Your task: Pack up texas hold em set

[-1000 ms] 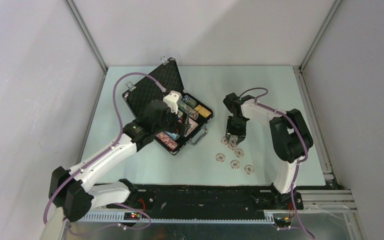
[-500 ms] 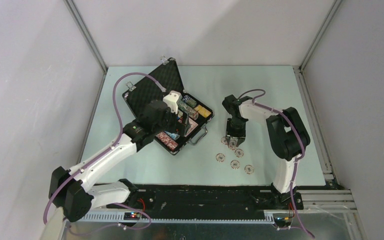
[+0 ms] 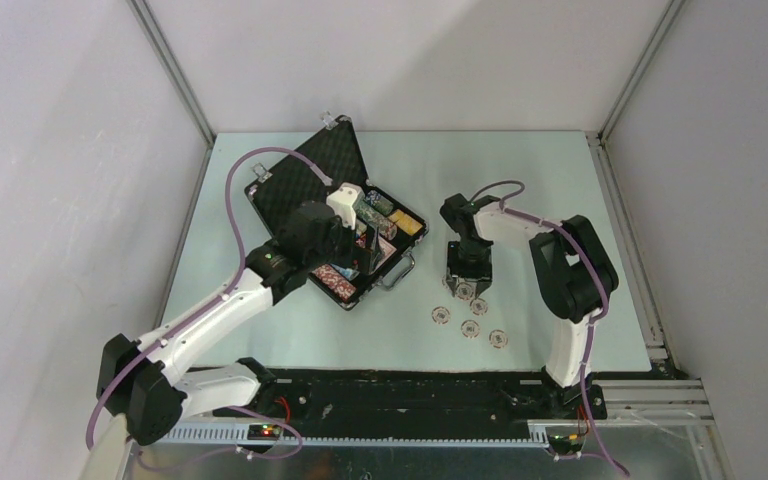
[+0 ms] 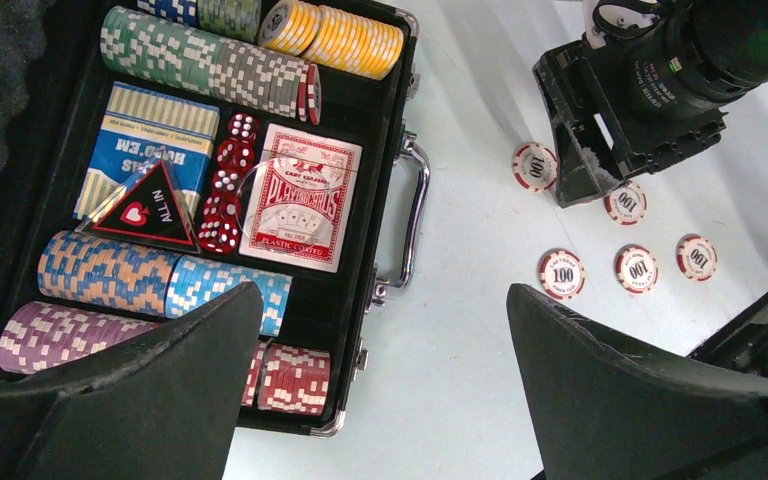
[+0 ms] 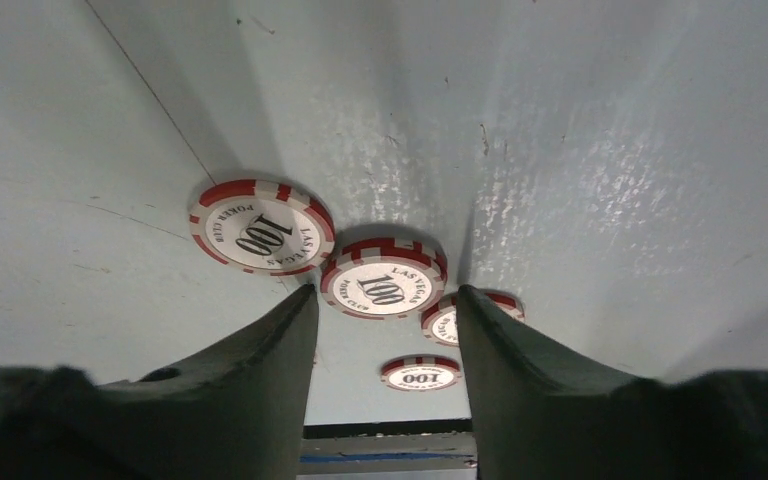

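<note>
Right jaws stand part-open over a loose chip (image 5: 380,285), gripping nothing.
Left jaws gape empty, hiding the case's (image 4: 360,120) seven-o'clock corner.

Black case (image 4: 375,120) — lid open, lying flat; holds rows of multicoloured chips (image 4: 210,65), red deck (image 4: 300,195), blue deck (image 4: 145,140), red dice (image 4: 225,195). Several red-and-white "100" chips (image 4: 561,273) — loose, flat, beyond its handle (image 4: 415,215).

A robotics lab cell: plain white panel walls (image 3: 50,150) in aluminium framing (image 3: 173,75) around a pale table (image 3: 540,190)
</note>
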Controlling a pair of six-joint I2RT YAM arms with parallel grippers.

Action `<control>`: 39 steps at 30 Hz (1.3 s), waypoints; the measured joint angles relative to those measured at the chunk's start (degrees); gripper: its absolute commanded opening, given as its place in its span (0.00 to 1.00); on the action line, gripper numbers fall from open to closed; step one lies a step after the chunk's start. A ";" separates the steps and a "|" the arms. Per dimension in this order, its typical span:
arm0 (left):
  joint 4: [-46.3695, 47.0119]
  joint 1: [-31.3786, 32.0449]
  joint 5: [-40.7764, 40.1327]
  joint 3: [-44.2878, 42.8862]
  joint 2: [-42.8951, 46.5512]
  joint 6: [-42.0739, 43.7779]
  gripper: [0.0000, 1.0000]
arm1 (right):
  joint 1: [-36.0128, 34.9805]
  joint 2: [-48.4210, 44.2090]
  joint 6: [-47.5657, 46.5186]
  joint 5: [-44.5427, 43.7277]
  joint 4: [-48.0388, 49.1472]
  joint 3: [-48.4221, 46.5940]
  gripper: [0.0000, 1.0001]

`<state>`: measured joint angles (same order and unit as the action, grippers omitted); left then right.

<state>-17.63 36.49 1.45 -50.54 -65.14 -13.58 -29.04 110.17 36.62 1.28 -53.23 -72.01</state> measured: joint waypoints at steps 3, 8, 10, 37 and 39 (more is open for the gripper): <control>0.00 0.00 0.35 0.00 0.00 -0.07 1.00 | 0.00 0.00 -0.07 -0.04 -0.11 0.28 0.68; 0.00 0.00 0.42 0.00 0.00 -0.39 1.00 | -0.07 -0.04 -0.11 -0.37 -0.13 0.33 0.69; 0.00 0.00 0.44 0.00 0.00 -0.44 1.00 | -0.15 -0.22 -0.15 -0.87 -0.09 0.33 0.68; -0.07 -0.02 0.46 0.00 -0.02 -0.39 1.00 | -0.42 1.05 -5.25 0.09 1.90 -0.81 0.50; -0.07 -0.02 0.46 0.00 -0.02 -0.39 1.00 | -0.24 1.22 -5.38 0.04 1.55 -0.96 0.43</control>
<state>-17.69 36.47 1.91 -50.54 -65.17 -13.98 -29.28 111.39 31.24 1.32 -51.68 -72.97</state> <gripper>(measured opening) 0.996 0.517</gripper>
